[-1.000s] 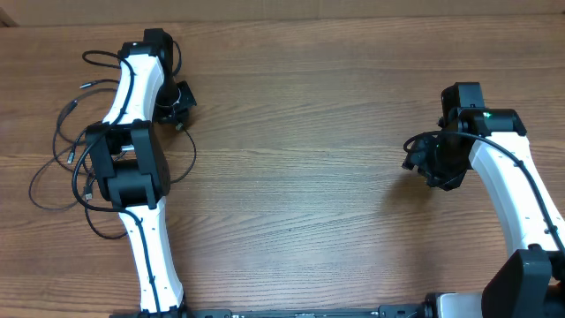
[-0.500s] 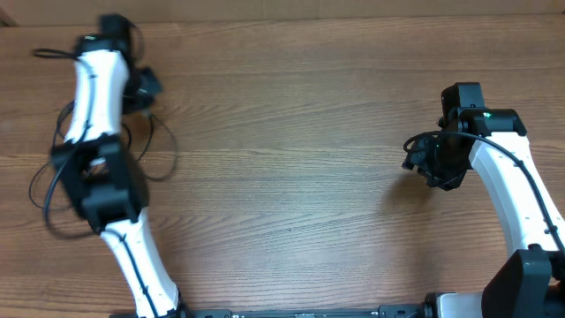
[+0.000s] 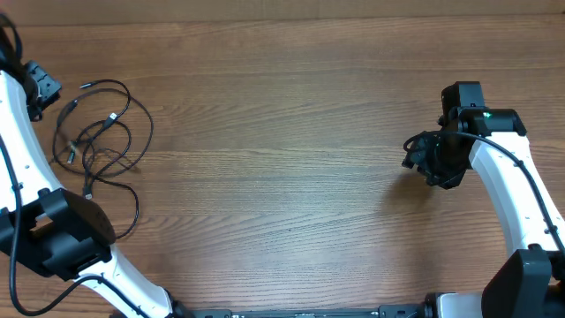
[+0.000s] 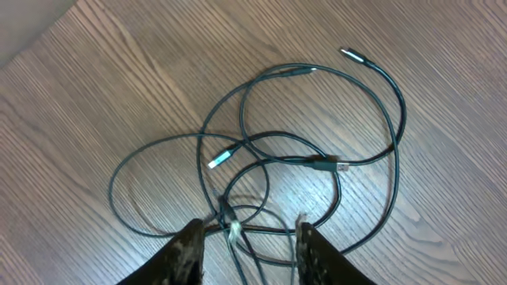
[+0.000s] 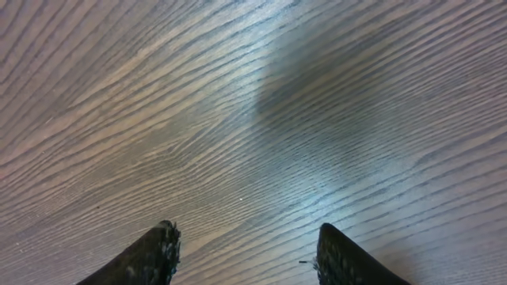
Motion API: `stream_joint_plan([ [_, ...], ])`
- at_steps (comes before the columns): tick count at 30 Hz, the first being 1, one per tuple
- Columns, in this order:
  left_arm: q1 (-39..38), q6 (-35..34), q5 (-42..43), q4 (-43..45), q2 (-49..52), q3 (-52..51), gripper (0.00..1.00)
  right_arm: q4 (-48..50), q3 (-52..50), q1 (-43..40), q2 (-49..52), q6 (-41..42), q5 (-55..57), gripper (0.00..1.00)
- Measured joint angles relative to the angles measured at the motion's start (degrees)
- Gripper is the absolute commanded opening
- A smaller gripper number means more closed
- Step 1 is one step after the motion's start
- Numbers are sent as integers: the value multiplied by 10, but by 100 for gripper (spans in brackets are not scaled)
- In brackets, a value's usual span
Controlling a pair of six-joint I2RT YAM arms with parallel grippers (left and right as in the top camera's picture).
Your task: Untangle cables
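Observation:
The cables (image 3: 97, 132) lie in a loose tangle of thin black loops on the wooden table at the left. The left wrist view shows them (image 4: 301, 150) overlapping, with silver-tipped plugs (image 4: 354, 55) at free ends. My left gripper (image 3: 42, 90) is at the far left edge, just left of the tangle. It (image 4: 249, 226) is open, and the strands lie well below its fingers without being pinched. My right gripper (image 3: 415, 159) hangs open over bare wood at the right, and nothing is between its fingers (image 5: 247, 231).
The left arm's white links (image 3: 18, 141) run down the left edge beside the tangle. The table's far edge (image 3: 282, 19) is at the top. Bare wood stretches between the two arms.
The left arm has swung from over the cables to the far left. Its jaws went from shut to open. The right arm has not moved.

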Motion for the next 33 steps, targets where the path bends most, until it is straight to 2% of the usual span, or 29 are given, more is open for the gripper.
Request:
stream_joint_plan([
  [7,1,0,4,-2,0,0,43,0,0,0,0,0,0,55],
  [9,1,0,4,-5,0,0,43,0,0,0,0,0,0,58],
  [10,1,0,4,-6,0,0,63,0,0,0,0,0,0,64],
  [13,1,3,6,-10,0,0,100,0,0,0,0,-1,0,82],
  [16,1,0,14,-6,0,0,100,2,0,0,0,-2,0,100],
  [22,-2,0,61,33,0,0,100,39,0,0,0,-1,0,100],
  [26,-6,4,152,56,0,0,100,108,0,0,0,-4,-3,100],
  [30,-34,41,228,65,0,0,100,188,2,0,0,-61,-69,100],
  [33,-78,73,245,43,0,0,100,181,16,1,1,-94,-99,100],
])
